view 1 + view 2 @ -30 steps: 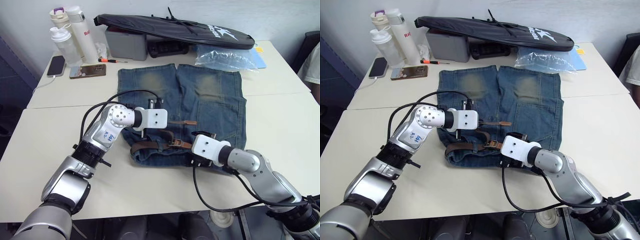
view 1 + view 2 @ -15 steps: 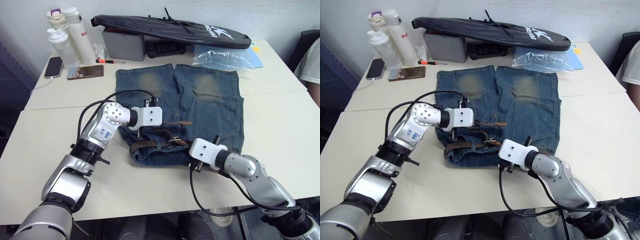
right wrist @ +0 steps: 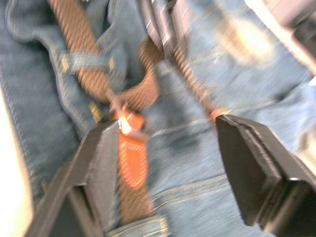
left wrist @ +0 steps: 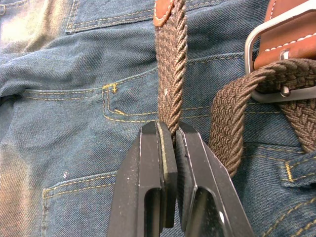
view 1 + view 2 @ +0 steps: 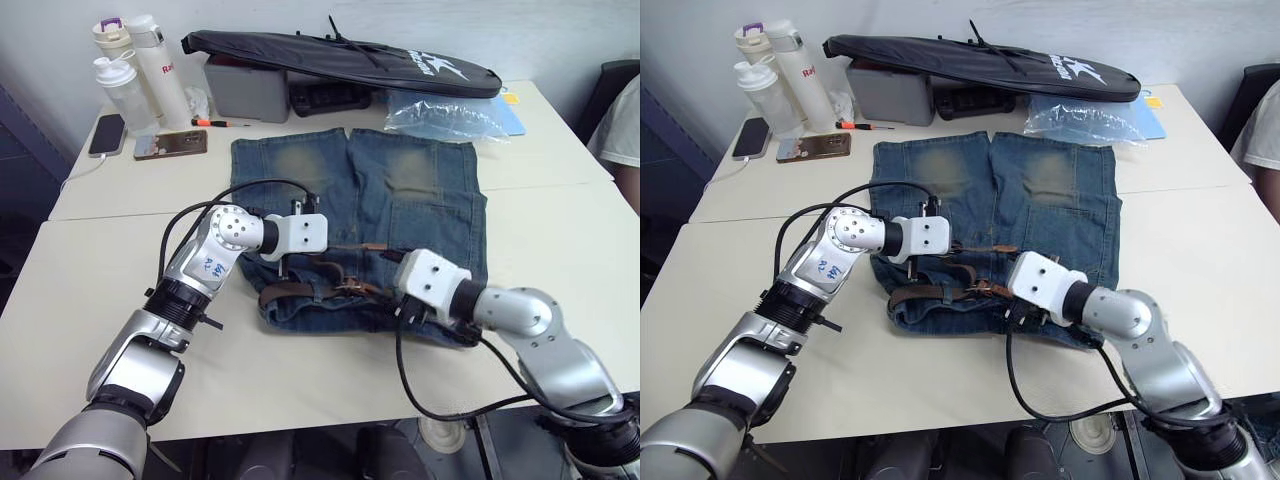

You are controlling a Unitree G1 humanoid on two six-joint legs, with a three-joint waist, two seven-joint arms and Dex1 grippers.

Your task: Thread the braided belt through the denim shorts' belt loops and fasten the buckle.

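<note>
Pinching the belt (image 4: 171, 74) near its tip, the left fingers (image 4: 165, 163) are closed so it can be drawn taut; the right fingers (image 3: 103, 163) are spread wide over the buckle (image 4: 276, 54), mid-frame on the shorts (image 5: 420, 190).

The denim shorts (image 5: 1030, 205) lie flat on the counter (image 5: 1200, 260). The braided belt (image 5: 940, 293) runs along their waistband at 6 o'clock. A black bag (image 5: 980, 62) lies at 12 o'clock, bottles (image 5: 790, 70) at 10 o'clock.

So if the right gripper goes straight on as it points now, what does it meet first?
Probably the buckle with its reddish leather end, lying on the shorts between the open fingers; depth is hard to judge.
</note>
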